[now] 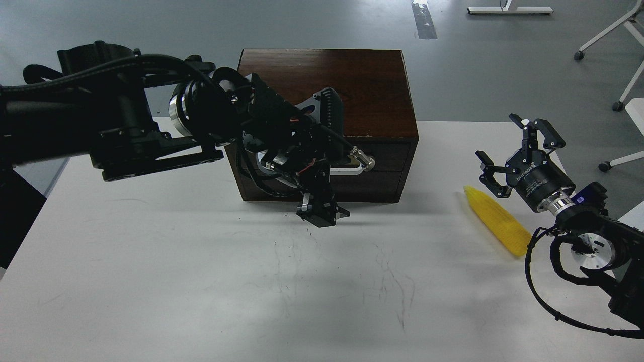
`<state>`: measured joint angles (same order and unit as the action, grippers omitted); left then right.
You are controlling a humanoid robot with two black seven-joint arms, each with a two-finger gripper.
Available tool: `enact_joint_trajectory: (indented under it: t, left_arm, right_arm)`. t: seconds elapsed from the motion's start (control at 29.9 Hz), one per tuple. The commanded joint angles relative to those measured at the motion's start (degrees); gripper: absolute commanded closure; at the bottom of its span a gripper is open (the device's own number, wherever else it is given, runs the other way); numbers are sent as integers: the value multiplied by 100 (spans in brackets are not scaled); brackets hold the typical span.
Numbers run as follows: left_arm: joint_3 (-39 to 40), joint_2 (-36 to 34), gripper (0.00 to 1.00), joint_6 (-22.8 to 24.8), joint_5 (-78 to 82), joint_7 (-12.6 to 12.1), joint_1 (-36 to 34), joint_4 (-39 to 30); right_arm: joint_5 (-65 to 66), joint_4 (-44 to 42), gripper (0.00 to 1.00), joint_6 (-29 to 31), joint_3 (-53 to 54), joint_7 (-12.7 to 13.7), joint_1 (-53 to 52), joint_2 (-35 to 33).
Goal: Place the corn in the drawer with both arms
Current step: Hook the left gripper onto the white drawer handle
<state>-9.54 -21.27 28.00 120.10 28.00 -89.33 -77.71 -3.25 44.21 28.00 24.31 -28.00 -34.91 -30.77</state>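
Observation:
The yellow corn (497,220) lies on the white table at the right, its pointed end toward the box. My right gripper (514,153) hovers just beyond the corn's pointed end, fingers spread open and empty. The dark brown box (327,80) stands at the back middle. Its drawer (390,157) looks shut, flush with the front. My left gripper (327,160) is in front of the drawer face, its fingers spread above and below the white handle (351,170), which it partly hides. It holds nothing that I can see.
The white table (201,281) has its left edge near my left arm and its right edge by my right arm. Chair and desk legs (614,55) stand on the grey floor beyond.

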Motion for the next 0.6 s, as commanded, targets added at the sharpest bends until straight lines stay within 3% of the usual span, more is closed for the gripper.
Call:
enact_joint_trajectory:
  t: [0.0,0.57]
  left_arm:
    - [-180,0,2,0,216,0,29,160]
    - [-382,114,2,0,348,0,100,617]
  right_arm:
    - [0,0,0,0,4,0,-7,1]
    - [0,0,0,0,-5,0,11,1]
